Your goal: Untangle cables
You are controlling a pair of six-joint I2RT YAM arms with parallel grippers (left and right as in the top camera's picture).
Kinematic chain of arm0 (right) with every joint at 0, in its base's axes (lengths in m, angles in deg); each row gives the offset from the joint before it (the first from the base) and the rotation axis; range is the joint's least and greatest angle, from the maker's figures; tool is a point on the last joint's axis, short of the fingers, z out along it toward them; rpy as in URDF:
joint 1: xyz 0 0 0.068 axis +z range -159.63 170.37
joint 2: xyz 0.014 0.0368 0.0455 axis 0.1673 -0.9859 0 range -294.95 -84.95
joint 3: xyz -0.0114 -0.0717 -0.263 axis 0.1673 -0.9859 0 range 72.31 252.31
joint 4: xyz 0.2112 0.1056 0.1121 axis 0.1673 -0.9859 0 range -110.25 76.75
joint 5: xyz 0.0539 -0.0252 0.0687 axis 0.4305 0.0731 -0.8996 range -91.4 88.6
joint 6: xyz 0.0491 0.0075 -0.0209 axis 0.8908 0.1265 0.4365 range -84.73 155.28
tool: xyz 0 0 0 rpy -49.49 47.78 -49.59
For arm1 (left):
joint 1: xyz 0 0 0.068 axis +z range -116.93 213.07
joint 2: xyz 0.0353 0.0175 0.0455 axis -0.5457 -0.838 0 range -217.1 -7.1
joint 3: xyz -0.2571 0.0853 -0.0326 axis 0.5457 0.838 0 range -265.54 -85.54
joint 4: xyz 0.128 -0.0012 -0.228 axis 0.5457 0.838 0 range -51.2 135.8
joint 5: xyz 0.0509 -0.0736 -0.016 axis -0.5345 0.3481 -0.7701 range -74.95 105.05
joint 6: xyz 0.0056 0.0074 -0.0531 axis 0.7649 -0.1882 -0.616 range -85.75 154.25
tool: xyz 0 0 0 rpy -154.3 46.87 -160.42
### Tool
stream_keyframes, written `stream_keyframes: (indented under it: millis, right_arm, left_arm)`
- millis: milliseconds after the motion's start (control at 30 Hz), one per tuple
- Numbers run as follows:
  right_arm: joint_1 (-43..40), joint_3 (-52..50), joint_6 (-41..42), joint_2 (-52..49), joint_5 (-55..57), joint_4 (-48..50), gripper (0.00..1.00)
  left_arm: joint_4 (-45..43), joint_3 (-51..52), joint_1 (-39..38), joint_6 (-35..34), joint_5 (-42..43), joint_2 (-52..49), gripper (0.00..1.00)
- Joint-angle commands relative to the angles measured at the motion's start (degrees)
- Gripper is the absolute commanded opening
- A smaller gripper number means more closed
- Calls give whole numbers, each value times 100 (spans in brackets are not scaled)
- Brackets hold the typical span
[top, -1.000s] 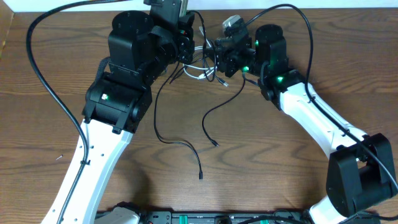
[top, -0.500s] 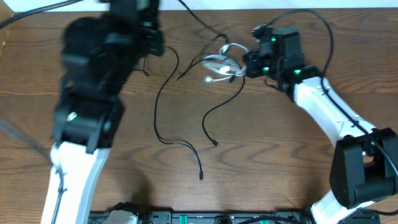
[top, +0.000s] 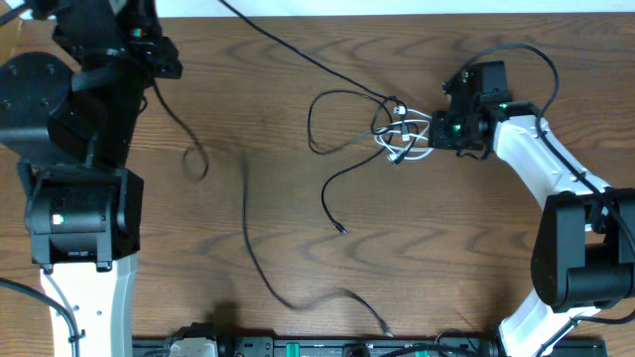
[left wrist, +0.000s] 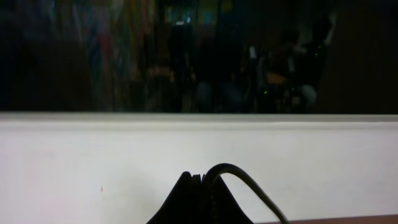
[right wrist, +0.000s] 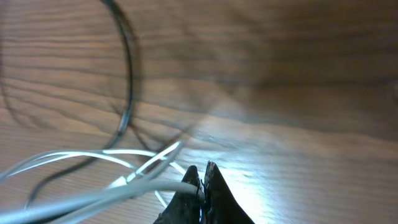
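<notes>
Two arms stand well apart over the brown wooden table (top: 298, 258) in the overhead view. The left gripper (top: 157, 59), up at the far left corner, is clenched, and a thin black cord (top: 197, 159) trails from it into a small loop. A blurred black strand (top: 260, 273) runs from mid-table to the near edge; whether it is the same cord I cannot tell. At the far right, the right gripper (top: 434, 131) is clenched on a knot of thin white cord (top: 402, 139). A black loop (top: 316, 129) joins that knot from the left. A second black cord (top: 332, 193) drops from it to a small plug lying on the wood.

From the left wrist, the left gripper (left wrist: 202, 179) has its tips pressed together, and the thin black cord (left wrist: 249, 180) arcs out from between them, against a white wall (left wrist: 93, 162).

From the right wrist, the right gripper (right wrist: 202, 177) pinches the white cord (right wrist: 93, 199), which stretches away leftwards. Other white strands cross beside it, and a black curve (right wrist: 129, 74) bends over the table (right wrist: 298, 137) behind.
</notes>
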Motion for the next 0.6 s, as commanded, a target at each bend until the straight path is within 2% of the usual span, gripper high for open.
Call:
stream_keyframes:
  millis: [0,67,233,367,567]
  right_arm:
    - [-122,7,-621,-48,-439,28,1]
    - [-109,9,-883,-20,-1054,129,1]
    - [-90,11,-874,55,-1545,262,1]
    - [-90,13,-876,66,-1637,258,1]
    - [-90,13,-885,66,-1635,262,1]
  left_arm:
    - [136,-68,109,-258,-79,-39,7]
    - [450,-68,79,-350,-52,-149,7]
    - [1239,-68,-142,-361,535,-568,7]
    - [1617,-68,-461,-358,874,-979,7]
    - [2201,-68,-951,-358,885,-1615,7]
